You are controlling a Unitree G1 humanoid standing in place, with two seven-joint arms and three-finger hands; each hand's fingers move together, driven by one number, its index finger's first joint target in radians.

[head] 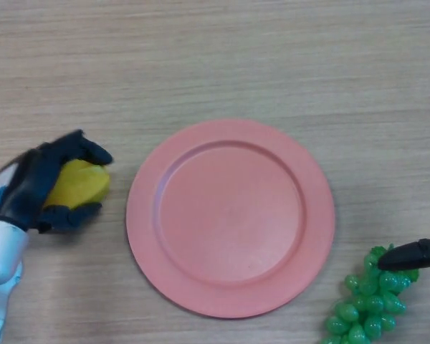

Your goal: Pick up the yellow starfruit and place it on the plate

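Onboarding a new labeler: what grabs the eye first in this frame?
The round pink plate dominates the middle of the wooden table, with nothing on it. At the left edge, the black left hand is curled round the yellow starfruit, just beside the plate. At lower right lies a bunch of green plastic grapes, with the right hand showing above it.

A pale wood-grain worktop carries a pink plate and, well apart, green grapes.

No readable text, label, brand, number or sign appears on anything in view.
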